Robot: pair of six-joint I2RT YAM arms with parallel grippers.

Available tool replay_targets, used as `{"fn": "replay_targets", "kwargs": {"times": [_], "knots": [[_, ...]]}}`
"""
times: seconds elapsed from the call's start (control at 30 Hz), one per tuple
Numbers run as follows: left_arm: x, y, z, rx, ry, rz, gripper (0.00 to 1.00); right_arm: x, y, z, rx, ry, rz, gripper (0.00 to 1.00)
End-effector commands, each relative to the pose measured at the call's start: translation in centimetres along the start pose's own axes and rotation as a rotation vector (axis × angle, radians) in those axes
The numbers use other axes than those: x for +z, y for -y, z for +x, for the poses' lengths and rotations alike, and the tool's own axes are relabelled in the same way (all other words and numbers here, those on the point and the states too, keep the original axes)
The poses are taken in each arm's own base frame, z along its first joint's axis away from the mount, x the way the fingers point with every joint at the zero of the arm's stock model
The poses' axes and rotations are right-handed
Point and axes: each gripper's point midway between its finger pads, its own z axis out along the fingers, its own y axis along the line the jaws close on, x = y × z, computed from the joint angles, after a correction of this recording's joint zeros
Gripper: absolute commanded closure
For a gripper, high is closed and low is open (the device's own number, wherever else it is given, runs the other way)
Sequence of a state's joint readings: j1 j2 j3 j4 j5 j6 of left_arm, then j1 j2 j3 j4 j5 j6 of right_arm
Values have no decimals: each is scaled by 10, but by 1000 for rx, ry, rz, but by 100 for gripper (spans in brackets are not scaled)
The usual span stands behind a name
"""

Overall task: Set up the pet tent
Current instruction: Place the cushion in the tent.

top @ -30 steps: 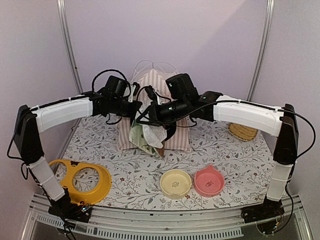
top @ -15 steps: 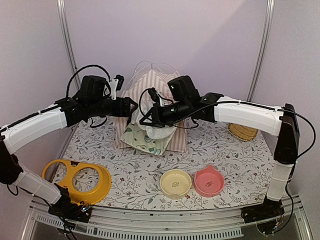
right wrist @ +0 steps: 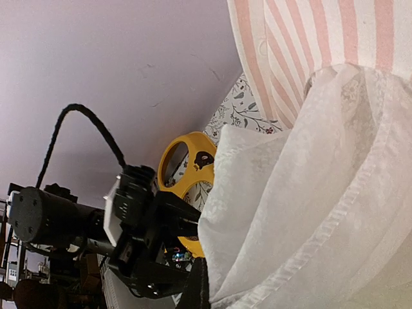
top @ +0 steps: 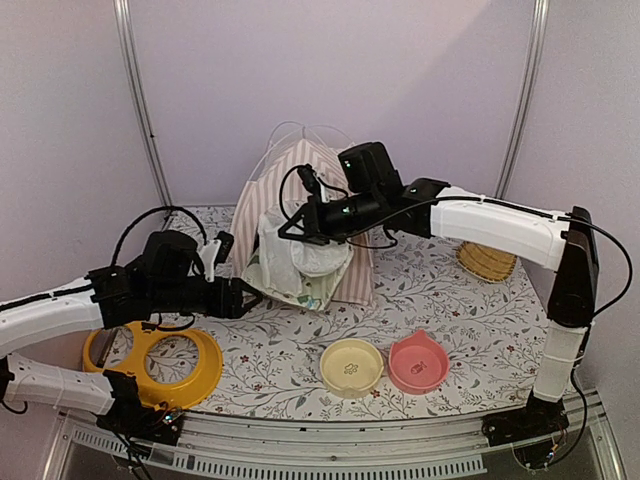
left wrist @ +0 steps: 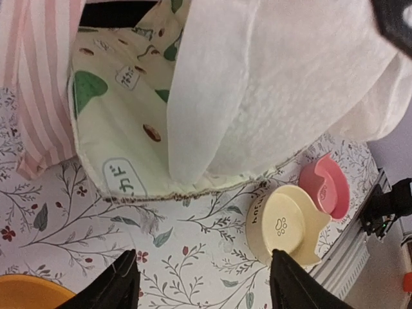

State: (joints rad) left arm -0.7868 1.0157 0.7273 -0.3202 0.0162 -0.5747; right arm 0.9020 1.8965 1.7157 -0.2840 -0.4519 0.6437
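The pet tent [top: 318,170], pink-and-white striped, stands at the back middle of the table. My right gripper [top: 297,229] is shut on the tent's white front flap [top: 312,256] and holds it lifted. In the right wrist view the flap [right wrist: 309,193] fills the frame below the striped cloth [right wrist: 302,38], with my gripper [right wrist: 205,290] at its lower edge. A cream cushion with green print [top: 296,290] pokes out of the tent mouth. My left gripper [top: 250,298] is open and empty, well above the table, left of and in front of the tent. In the left wrist view, its fingers [left wrist: 119,283] frame bare tablecloth below the cushion [left wrist: 122,116].
A yellow two-hole bowl stand [top: 160,360] lies at the near left. A cream bowl [top: 351,366] and a pink bowl [top: 417,362] sit at the near middle; both also show in the left wrist view [left wrist: 286,222]. A wicker basket [top: 487,262] sits at the right.
My left arm has pulled back from the tent toward the near left and stayed well above the table. My right gripper has kept hold of the white flap, shifting slightly back.
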Motion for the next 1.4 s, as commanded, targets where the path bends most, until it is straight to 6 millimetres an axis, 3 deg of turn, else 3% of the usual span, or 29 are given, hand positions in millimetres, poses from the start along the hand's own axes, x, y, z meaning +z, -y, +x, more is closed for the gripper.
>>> {"fn": "replay_targets", "kwargs": {"times": [0.0, 0.23, 0.5, 0.63, 0.77, 0.9, 0.93, 1.17, 1.37], "knots": [[17, 5, 45, -77, -88, 30, 32, -4, -20, -20, -29, 42, -47, 100], [46, 27, 39, -119, -26, 90, 32, -4, -22, -21, -33, 44, -42, 100], [81, 16, 25, -180, 41, -19, 37, -4, -28, -19, -39, 40, -48, 100], [91, 21, 14, -190, 82, -2, 44, -4, -30, -19, -46, 37, -47, 100], [100, 28, 0, -181, 111, 0, 64, -4, -31, -18, -49, 34, -46, 100], [103, 20, -20, -190, 167, -61, 98, -3, -33, -14, -53, 24, -47, 100], [103, 17, -25, -195, 187, -81, 100, -2, -34, -13, -54, 21, -46, 100], [88, -2, -75, -194, 380, -200, 100, 3, -34, 3, -58, -18, -39, 100], [91, -16, -94, -183, 457, -314, 100, 6, -42, 16, -61, -52, -57, 100]]}}
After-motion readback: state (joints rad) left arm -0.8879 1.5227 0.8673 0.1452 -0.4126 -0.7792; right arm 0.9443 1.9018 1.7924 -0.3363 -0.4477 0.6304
